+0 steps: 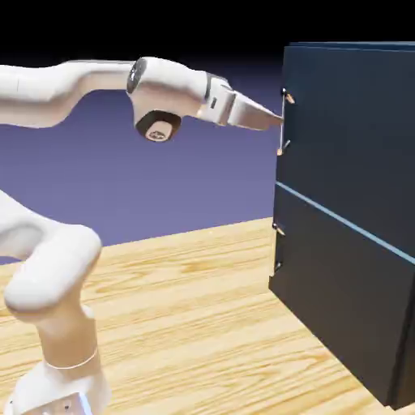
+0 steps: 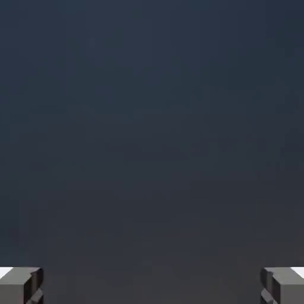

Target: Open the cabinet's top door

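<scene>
Two grey fingertips [image 2: 21,284] sit far apart at the hand view's bottom corners, so the pincer [image 1: 275,121] is spread wide with only flat navy panel between them. White arm reaches level across the wooden worktop [image 1: 203,308] to the cabinet [image 1: 348,219] at its right edge. Nothing blocks the approach. Its top door [image 1: 348,130] looks shut, the silvery handle [image 1: 285,121] beside the pincer tip
</scene>
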{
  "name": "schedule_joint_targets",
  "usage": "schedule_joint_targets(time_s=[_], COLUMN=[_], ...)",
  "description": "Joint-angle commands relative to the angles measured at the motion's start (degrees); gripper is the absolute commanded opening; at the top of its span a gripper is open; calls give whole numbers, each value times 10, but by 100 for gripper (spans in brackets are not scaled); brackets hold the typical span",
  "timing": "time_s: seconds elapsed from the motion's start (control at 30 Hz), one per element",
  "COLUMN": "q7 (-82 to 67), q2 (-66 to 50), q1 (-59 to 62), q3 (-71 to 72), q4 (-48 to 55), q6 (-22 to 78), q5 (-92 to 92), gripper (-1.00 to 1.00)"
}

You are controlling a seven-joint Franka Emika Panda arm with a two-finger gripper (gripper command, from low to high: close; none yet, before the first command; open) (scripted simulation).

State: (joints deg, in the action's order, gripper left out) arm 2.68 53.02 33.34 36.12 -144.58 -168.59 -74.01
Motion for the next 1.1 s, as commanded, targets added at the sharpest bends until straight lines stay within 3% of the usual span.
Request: schedule_joint_targets(time_s=[0.0,0.83,1.07], q7=[-13,-349,-346], q2=[7,178,171], q1=[11,298,394], q3=[12,316,353], q4=[6,144,220], q6=[2,47,63], q5=[-25,-648,-669], gripper=[0,0,0])
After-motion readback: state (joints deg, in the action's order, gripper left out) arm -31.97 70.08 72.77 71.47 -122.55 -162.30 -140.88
